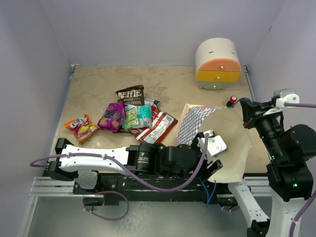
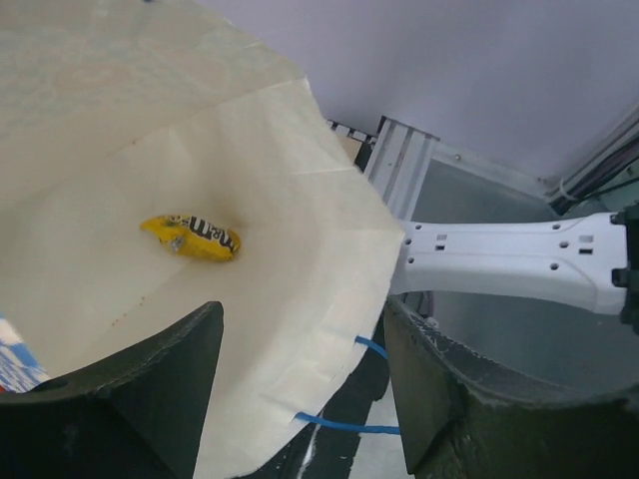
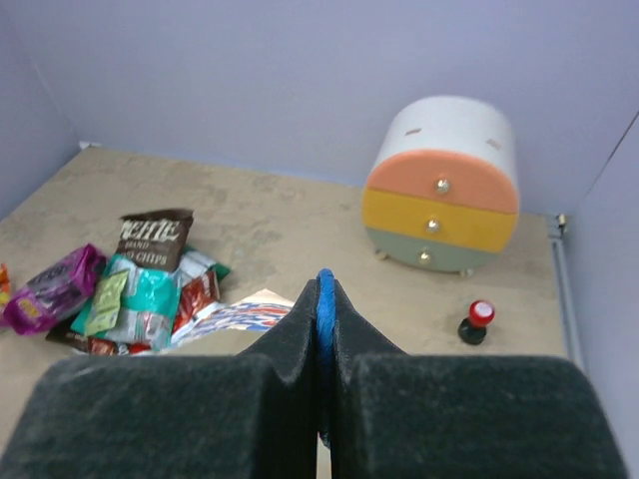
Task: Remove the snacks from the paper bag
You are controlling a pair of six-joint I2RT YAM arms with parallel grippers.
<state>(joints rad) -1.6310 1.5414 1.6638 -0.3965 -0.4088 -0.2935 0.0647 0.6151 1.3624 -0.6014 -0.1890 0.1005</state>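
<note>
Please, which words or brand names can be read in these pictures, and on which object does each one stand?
"KETTLE BRAND CHIPS": on the dark brown chip bag.
"m&m": as far as it can be read, on the yellow packet lying inside the paper bag.
The print on the other packets is too small and blurred to read.

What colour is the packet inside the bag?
Yellow; the packet shows best in the left wrist view.

The tan table (image 1: 89, 84) carries snacks (image 1: 133, 116) heaped left of centre, the paper bag (image 1: 195, 123) right, a domed cabinet (image 1: 217, 63) far right.
</note>
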